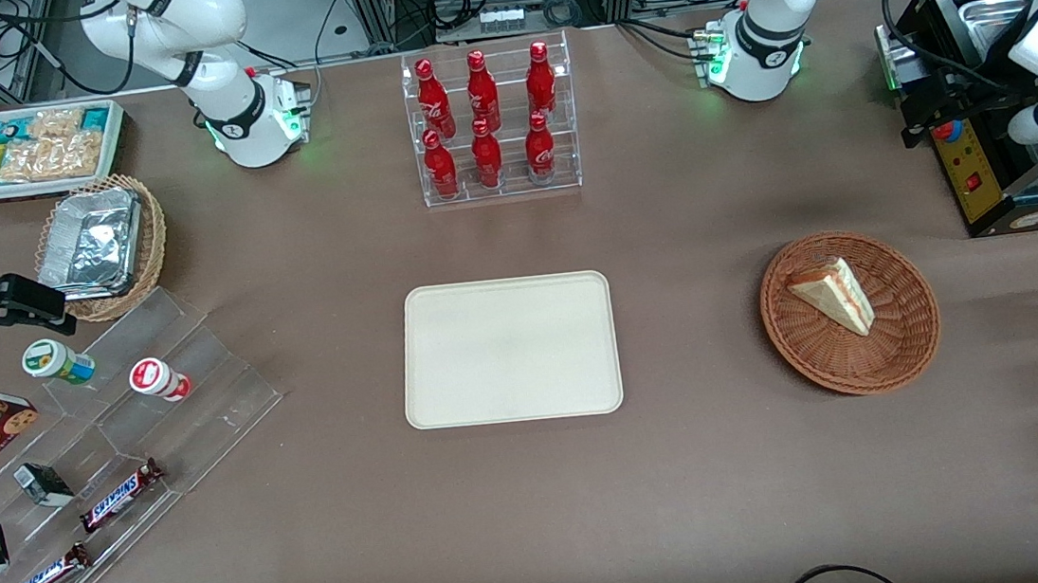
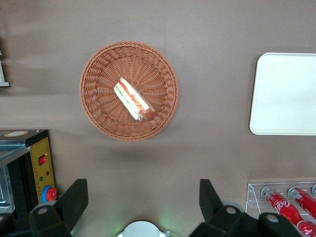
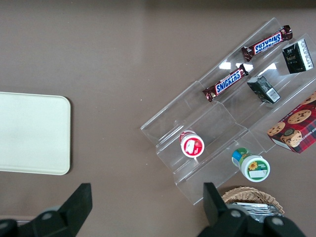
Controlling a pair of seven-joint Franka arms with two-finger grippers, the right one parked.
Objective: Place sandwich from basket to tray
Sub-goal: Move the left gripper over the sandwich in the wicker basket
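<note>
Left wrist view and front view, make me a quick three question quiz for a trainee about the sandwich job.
1. True or false: the sandwich lies in the basket.
2. What lies on the tray? A) nothing B) a bottle C) the sandwich
3. Are the gripper fingers open or shut?

Key: 1 true. 2 A. 3 open, high above the table beside the basket, holding nothing.

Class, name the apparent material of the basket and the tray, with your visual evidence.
Basket: woven wicker, reddish-brown, visible ribbed weave. Tray: smooth matte cream, probably plastic or moulded fibre; unclear which. The sandwich lies in the basket. The pincer hangs open above the table, beside the basket.
</note>
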